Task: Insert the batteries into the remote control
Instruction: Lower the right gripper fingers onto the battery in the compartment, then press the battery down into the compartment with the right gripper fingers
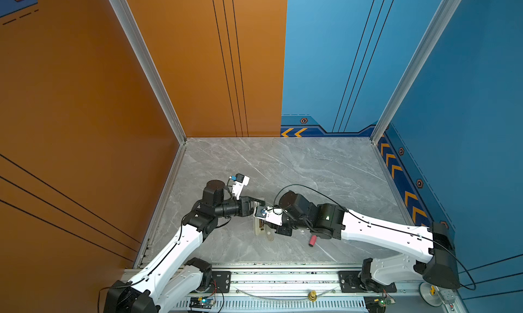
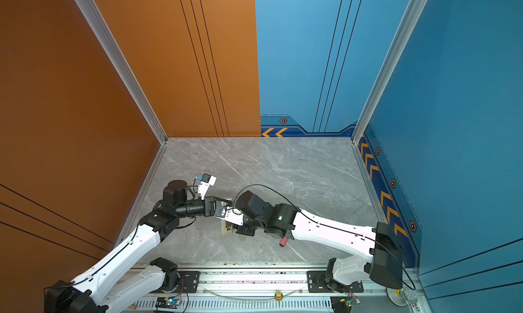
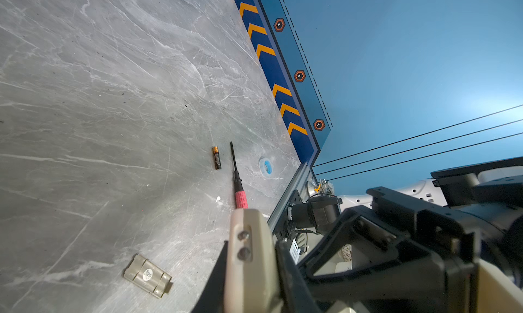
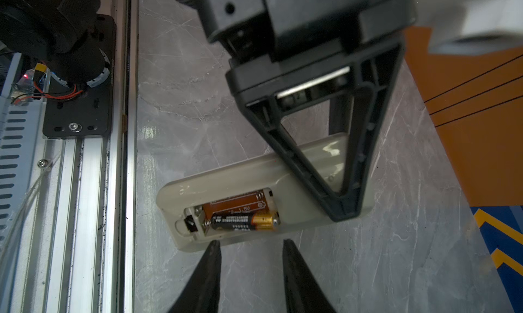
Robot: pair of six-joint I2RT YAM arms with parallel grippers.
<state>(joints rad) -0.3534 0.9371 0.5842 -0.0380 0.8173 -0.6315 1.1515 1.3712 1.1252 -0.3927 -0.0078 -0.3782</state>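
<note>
The beige remote control point(image 4: 243, 178) is held back-up above the marble table, its battery recess uncovered. One battery point(image 4: 243, 221) sits in the recess; the slot beside it shows a bare orange board. My left gripper point(image 3: 252, 255) is shut on the remote's far end, and its black finger point(image 4: 339, 201) crosses the casing. My right gripper point(image 4: 250, 242) hovers open just beside the recess, nothing between its fingers. A second battery point(image 3: 216, 157) lies loose on the table. In both top views the grippers meet over the remote point(image 1: 259, 226) point(image 2: 225, 228).
A pink-handled screwdriver point(image 3: 237, 181) point(image 1: 312, 240) lies next to the loose battery. The beige battery cover point(image 3: 147, 274) rests near the remote. A blue tape ring point(image 3: 266, 166) sits by the front rail point(image 4: 124, 155). Walls close the table's left, back and right.
</note>
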